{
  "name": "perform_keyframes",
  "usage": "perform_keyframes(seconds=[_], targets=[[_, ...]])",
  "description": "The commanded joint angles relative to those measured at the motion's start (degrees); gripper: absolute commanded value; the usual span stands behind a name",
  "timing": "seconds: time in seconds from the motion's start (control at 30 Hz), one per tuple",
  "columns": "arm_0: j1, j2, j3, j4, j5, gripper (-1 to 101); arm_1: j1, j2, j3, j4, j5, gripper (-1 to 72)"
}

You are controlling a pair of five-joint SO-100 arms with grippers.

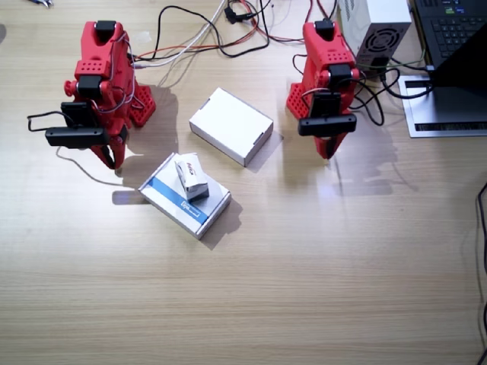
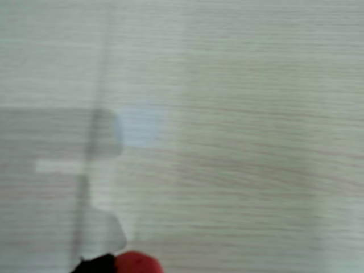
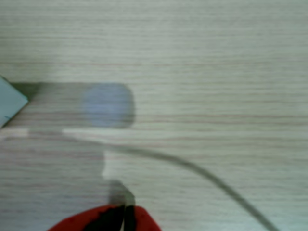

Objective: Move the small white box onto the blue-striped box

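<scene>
The small white box (image 1: 192, 176), with red lettering, lies on top of the blue-striped box (image 1: 179, 201) just left of the table's middle. No gripper touches either box. My right gripper (image 1: 114, 158) points down at the table to the left of the two boxes, shut and holding nothing. A wrist view shows its red jaws (image 3: 123, 219) pressed together and a pale corner of the blue-striped box (image 3: 9, 101) at the left edge. My left gripper (image 1: 329, 150) hangs shut and holding nothing, far to the right of the boxes. Only a red tip of it (image 2: 135, 264) shows over bare wood.
A larger plain white box (image 1: 230, 125) lies between the arms, behind the stacked pair. A thin cable (image 1: 76, 163) trails by the right arm and crosses a wrist view (image 3: 202, 171). Tangled wires (image 1: 221, 34), a grey power unit (image 1: 377, 26) and a laptop (image 1: 456, 38) sit at the back.
</scene>
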Motion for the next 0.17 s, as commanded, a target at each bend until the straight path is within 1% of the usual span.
perform_keyframes(seconds=[0.0, 0.03, 0.1, 0.13], targets=[[-1.8, 1.6, -1.1, 1.2, 2.2, 0, -1.0, 1.7, -0.7, 1.2, 6.2, 0.3], [-1.8, 1.6, -1.1, 1.2, 2.2, 0, -1.0, 1.7, -0.7, 1.2, 7.3, 0.3], [-1.8, 1.6, -1.1, 1.2, 2.2, 0, -1.0, 1.7, -0.7, 1.2, 11.8, 0.3], [-1.8, 1.6, -1.1, 1.2, 2.2, 0, -1.0, 1.7, -0.7, 1.2, 12.0, 0.3]])
